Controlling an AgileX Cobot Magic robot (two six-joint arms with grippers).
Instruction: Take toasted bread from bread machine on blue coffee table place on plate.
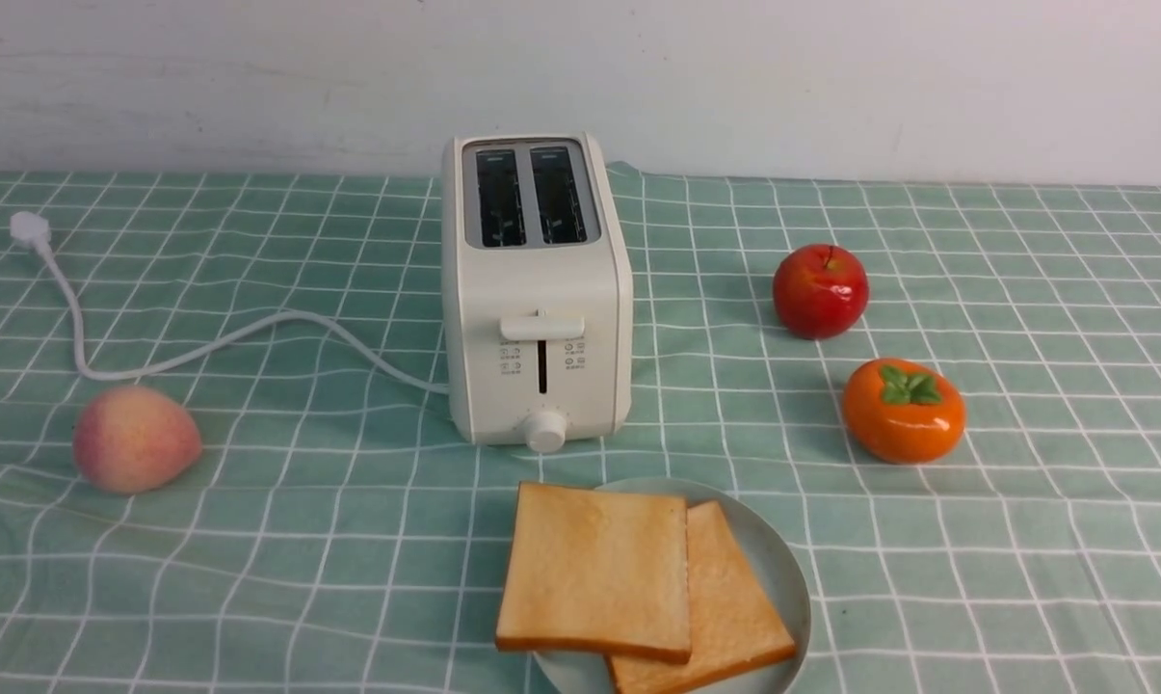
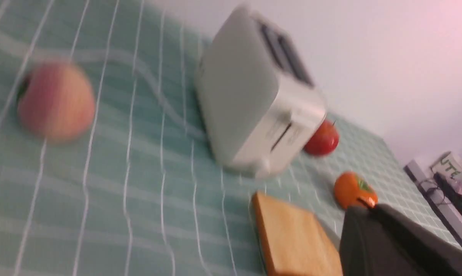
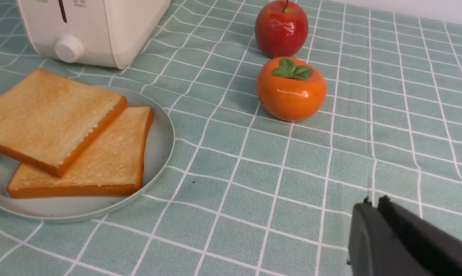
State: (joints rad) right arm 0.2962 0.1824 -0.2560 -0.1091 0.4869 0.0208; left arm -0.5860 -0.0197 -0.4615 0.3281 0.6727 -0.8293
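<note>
Toasted bread lies nearest: the upper slice rests across the lower slice, both supported by the plate, with the upper slice overhanging the plate's rim at 9 o'clock. Clock positions are read from the plate's centre in the front view, 12 o'clock pointing away from the camera. The bread machine stands at 11 o'clock; its lever is raised and no bread shows in either slot. The persimmon and apple sit near 1 to 2 o'clock, and the peach between 9 and 10 o'clock, all on the blue coffee table. The left gripper has its fingertips together, as does the right gripper; neither holds anything. Step in hand: judged to be the finish, transfer complete. Next move: keep both arms clear of the stack (the overhang could tip if nudged) and park them; centring the upper slice is optional.
</note>
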